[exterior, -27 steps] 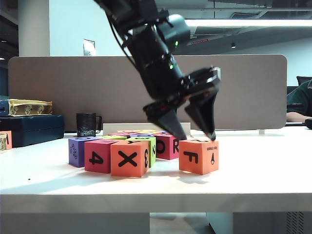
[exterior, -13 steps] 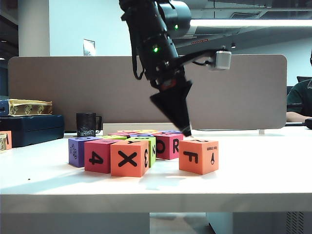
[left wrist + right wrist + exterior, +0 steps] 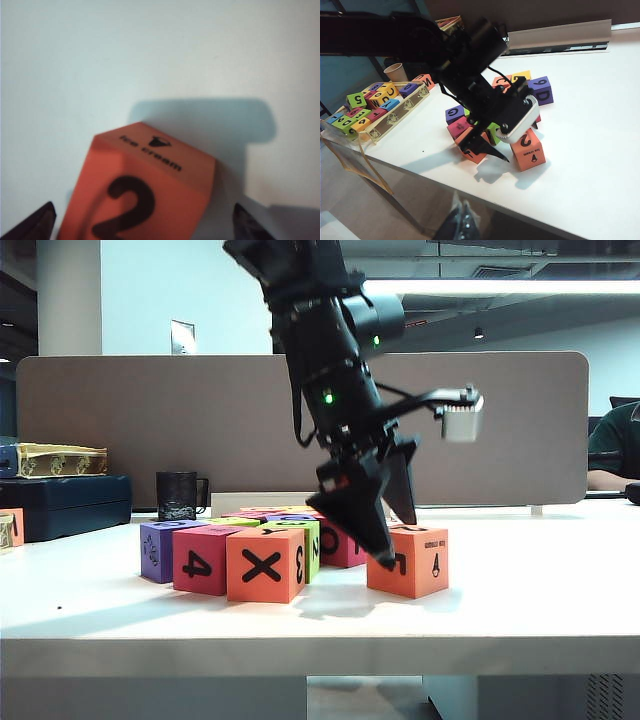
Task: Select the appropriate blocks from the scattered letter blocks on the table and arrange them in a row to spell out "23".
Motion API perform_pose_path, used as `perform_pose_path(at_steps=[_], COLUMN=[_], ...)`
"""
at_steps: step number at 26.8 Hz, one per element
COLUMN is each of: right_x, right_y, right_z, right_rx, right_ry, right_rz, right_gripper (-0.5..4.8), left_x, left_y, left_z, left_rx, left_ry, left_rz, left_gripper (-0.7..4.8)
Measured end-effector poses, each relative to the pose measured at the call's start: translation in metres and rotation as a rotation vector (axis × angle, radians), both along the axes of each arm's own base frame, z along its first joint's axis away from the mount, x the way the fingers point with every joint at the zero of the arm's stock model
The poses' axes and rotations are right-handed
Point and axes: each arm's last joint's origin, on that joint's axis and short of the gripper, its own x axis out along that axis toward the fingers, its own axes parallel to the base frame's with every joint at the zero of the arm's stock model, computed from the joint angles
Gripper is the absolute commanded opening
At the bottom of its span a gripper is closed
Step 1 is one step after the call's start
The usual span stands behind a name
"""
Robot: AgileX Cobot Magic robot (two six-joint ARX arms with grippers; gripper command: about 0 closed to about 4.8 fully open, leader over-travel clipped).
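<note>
The "2" block showed its digit on top, and the left gripper hung over it at centre right of the exterior view, wide open and empty. The right gripper, low in its own view, I could not judge.

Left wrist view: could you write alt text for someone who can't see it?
An orange block with a black 2 on top and "ice cream" printed on its side sits on the white table, filling the near part of the picture. The left gripper is over it, its dark jaws spread wide on either side, not touching it.
</note>
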Motion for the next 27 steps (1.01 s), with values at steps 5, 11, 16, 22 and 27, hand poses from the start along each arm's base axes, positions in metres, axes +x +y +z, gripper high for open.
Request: perform_pose_path(at_steps=[5, 11, 16, 22, 27], right_x=[0.0, 0.0, 0.0, 0.0, 0.0], right_y=[0.0, 0.0, 0.0, 0.0, 0.0], right_z=[0.0, 0.0, 0.0, 0.0, 0.0], right_rx=[-0.001, -0.001, -0.001, -0.001, -0.001], right_ry=[0.0, 0.0, 0.0, 0.0, 0.0], right_rz=[-0.006, -0.007, -0.007, -0.007, -0.007], right_gripper=[-0.01, -0.01, -0.01, -0.01, -0.01], left_x=[0.004, 0.005, 0.005, 0.003, -0.007], left_y=[-0.005, -0.006, -0.006, 0.001, 0.011], left_z=[-0.012, -0.015, -0.014, 0.009, 0.044], left_rx=[-0.013, -0.03, -0.066, -0.112, -0.264], left_ry=[0.002, 0.034, 0.136, 0.191, 0.356], left_rz=[-0.005, 0.025, 0.286, 0.758, 1.143], left_gripper=[4.41, 3.18, 2.99, 2.99, 3.0])
